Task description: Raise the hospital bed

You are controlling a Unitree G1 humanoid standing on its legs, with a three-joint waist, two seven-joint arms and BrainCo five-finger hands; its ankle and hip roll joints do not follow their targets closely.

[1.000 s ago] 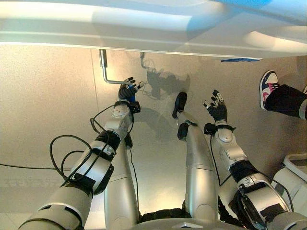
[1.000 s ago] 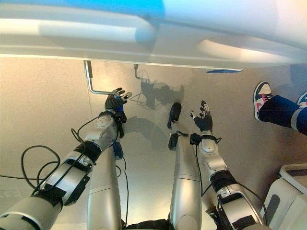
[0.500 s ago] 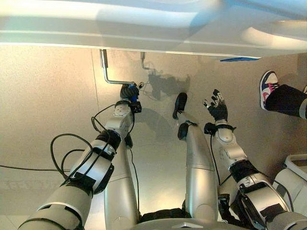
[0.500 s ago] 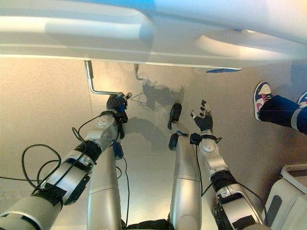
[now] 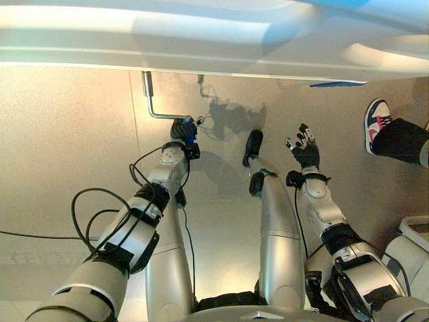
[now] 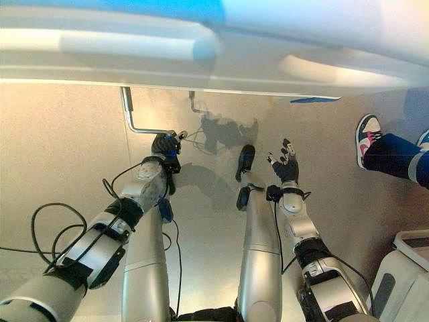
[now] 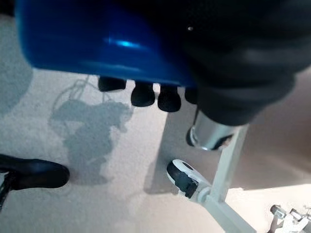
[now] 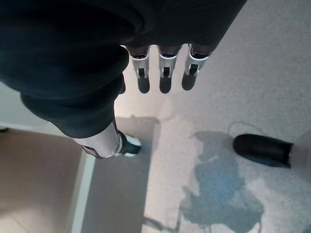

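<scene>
The hospital bed's pale footboard (image 5: 201,40) runs across the far side. A bent metal crank (image 5: 157,115) hangs from beneath it and ends in a blue grip (image 7: 97,48). My left hand (image 5: 182,131) is shut on that grip, and its dark fingertips (image 7: 146,94) wrap over the grip's far side. My right hand (image 6: 286,166) hovers open above the floor to the right, touching nothing, with its fingers (image 8: 165,77) straight.
The crank's shadow lies on the floor just right of it. A bed caster (image 7: 184,177) stands on the floor near the grip. A person's shoe and dark trouser leg (image 5: 385,131) are at the right. A white object (image 5: 415,235) sits at lower right.
My left hand, spread by the crank's end a second ago, has curled round the blue grip. The right hand has kept its place.
</scene>
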